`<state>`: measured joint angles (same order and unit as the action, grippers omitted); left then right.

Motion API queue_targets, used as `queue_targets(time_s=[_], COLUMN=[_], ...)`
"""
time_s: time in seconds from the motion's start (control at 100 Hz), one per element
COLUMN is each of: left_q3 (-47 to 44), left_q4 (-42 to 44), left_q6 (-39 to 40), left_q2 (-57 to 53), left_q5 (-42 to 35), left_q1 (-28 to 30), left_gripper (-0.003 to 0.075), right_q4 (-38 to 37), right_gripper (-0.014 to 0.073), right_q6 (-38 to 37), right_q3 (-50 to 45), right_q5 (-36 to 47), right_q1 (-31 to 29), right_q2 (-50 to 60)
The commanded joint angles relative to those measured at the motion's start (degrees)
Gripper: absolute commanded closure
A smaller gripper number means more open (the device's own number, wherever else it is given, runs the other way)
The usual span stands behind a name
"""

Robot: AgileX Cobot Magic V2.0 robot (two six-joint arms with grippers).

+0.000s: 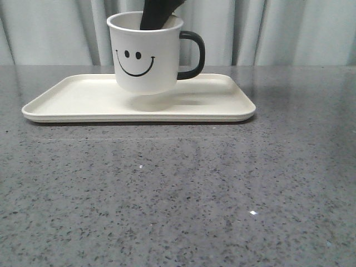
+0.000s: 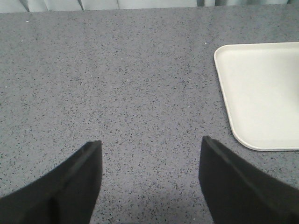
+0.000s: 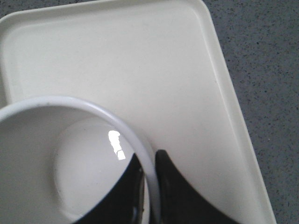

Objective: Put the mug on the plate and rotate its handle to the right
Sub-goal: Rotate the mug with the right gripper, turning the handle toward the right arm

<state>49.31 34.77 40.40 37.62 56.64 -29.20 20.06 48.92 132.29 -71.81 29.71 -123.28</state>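
Mug (image 1: 146, 53) hangs just above the plate (image 1: 67, 94), its wall clamped in my right pincer (image 3: 152, 186), one finger inside the rim and one outside. A one-wall pinch could let it tilt or slip, landing hard on the plate. Its handle (image 1: 193, 54) already points right. My left pincer (image 2: 148, 179) hovers spread apart, empty, off the plate's edge.

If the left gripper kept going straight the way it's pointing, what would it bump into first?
Probably just the bare grey table. The left gripper is open and aims at the tabletop, with the plate off to one side, though depth is hard to judge.
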Motion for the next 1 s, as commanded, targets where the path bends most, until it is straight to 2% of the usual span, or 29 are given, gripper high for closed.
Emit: queue_targets(time_s=[0.0, 0.73, 0.99], left_q3=[1.4, 1.4, 1.4], left_q4=[2.2, 2.2, 2.2], left_q6=[0.6, 0.6, 0.6], left_q2=[0.1, 0.1, 0.1], left_q5=[-2.5, -2.5, -2.5], left_q1=[-0.1, -0.1, -0.1], left_gripper=[0.0281, 0.0281, 0.0281], right_q4=[2.1, 2.5, 5.7], right_gripper=[0.0657, 0.0657, 0.0657], right_q6=[0.8, 4.0, 9.6], right_q3=[1.6, -1.7, -1.7], right_q5=[-4.8, -4.8, -4.8], right_q1=[-0.1, -0.1, -0.1], right_q2=[3.4, 3.4, 3.4])
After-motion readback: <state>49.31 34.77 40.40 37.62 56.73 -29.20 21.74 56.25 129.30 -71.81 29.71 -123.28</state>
